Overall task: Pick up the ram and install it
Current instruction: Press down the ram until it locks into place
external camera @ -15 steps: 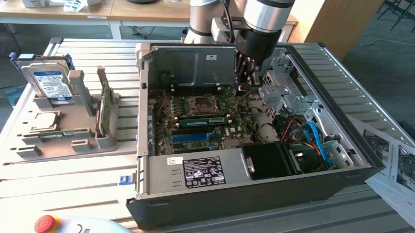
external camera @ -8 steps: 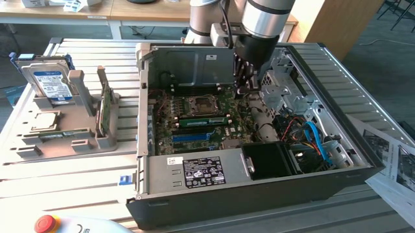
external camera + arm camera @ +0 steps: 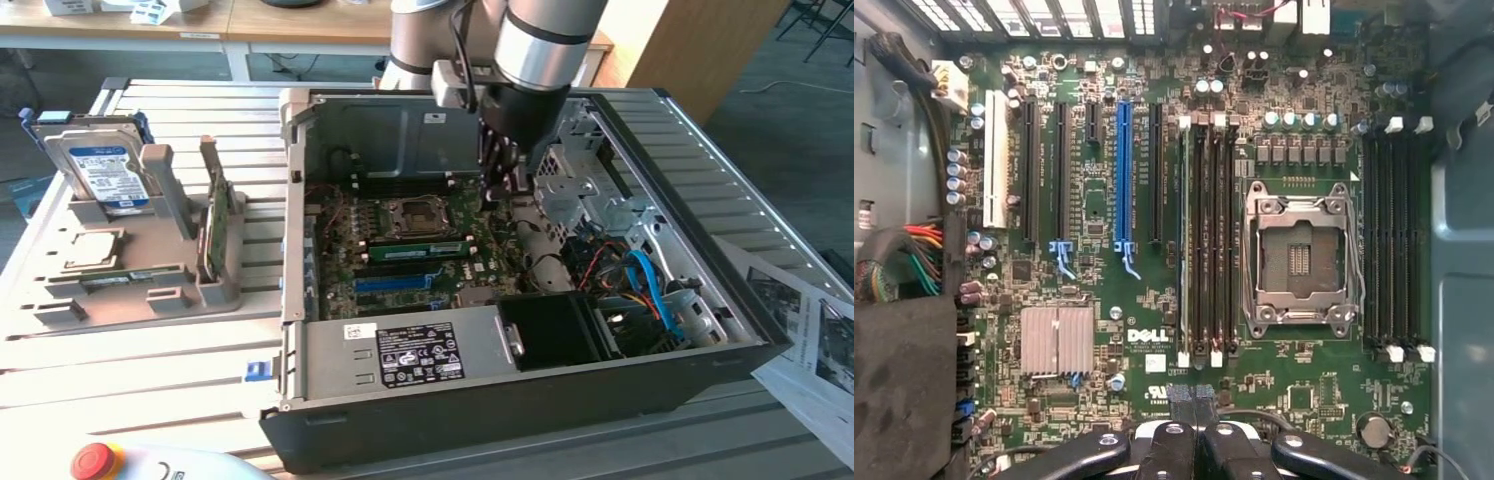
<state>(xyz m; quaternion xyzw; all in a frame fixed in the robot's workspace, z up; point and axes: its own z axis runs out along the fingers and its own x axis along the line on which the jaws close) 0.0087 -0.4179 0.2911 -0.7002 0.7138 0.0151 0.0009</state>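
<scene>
One grey tray point(image 3: 134, 300) sits at the exterior view's left on the slatted bench point(image 3: 160, 370). It carries a hard drive point(image 3: 100, 170) stood upright and a broad green card point(image 3: 214, 225) set on edge. To its right lies the open computer case point(image 3: 534, 400), with the motherboard point(image 3: 400, 300) facing up. The ram point(image 3: 418, 248) point(image 3: 1187, 240) stands seated in a memory slot, between the blue slot strip point(image 3: 400, 283) point(image 3: 1122, 170) and the bare processor socket point(image 3: 416, 213) point(image 3: 1299, 260). Right of the socket, the pincer point(image 3: 514, 190) point(image 3: 1194, 440) hangs over the board, clear of the ram. Its jaws are pressed together with nothing between them. Farther right, a blue cable point(image 3: 647, 280) curls inside the case, and printed sheets point(image 3: 814, 340) lie on the bench beyond it.
</scene>
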